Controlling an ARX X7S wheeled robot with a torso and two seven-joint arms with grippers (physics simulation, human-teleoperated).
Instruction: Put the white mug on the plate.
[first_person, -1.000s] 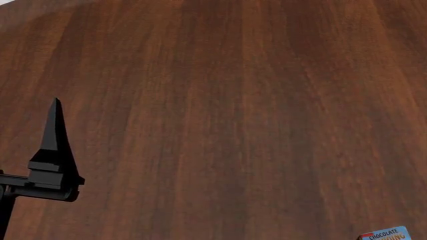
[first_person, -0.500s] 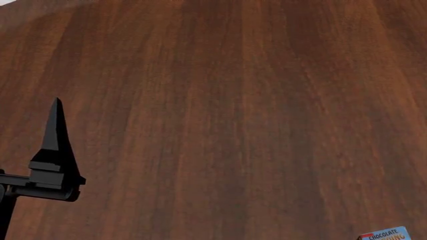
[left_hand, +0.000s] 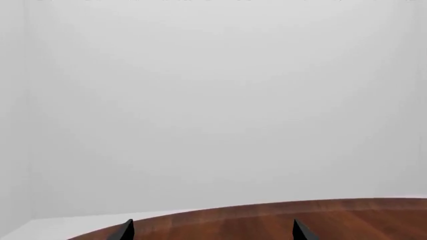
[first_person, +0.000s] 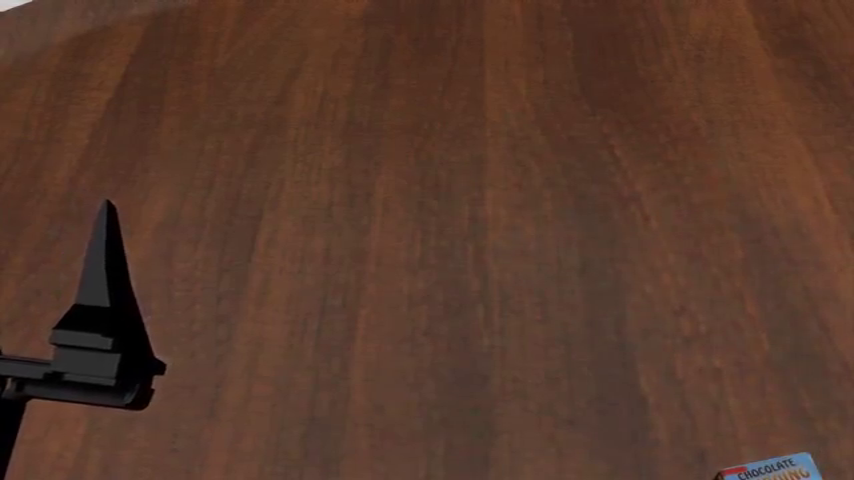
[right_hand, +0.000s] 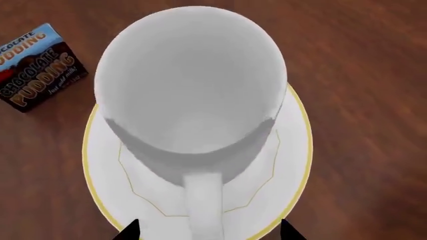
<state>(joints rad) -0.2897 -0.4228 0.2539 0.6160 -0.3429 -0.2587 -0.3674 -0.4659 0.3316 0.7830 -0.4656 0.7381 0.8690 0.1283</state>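
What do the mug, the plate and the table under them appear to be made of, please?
The mug looks like glazed white ceramic: smooth, softly shaded, without marks. The plate seems to be the same glossy white ware, with a thin gold line round its rim. The table looks like dark polished wood, with reddish-brown grain streaks. As these are simulator renders, the materials are only as drawn.

Simulated bare test room: plain pale grey walls (left_hand: 213, 100), dark reddish-brown wood-grain round tabletop (first_person: 467, 220). Only homely props: blue-and-brown printed chocolate pudding box (right_hand: 37, 67), white gold-rimmed round plate (right_hand: 293, 150).
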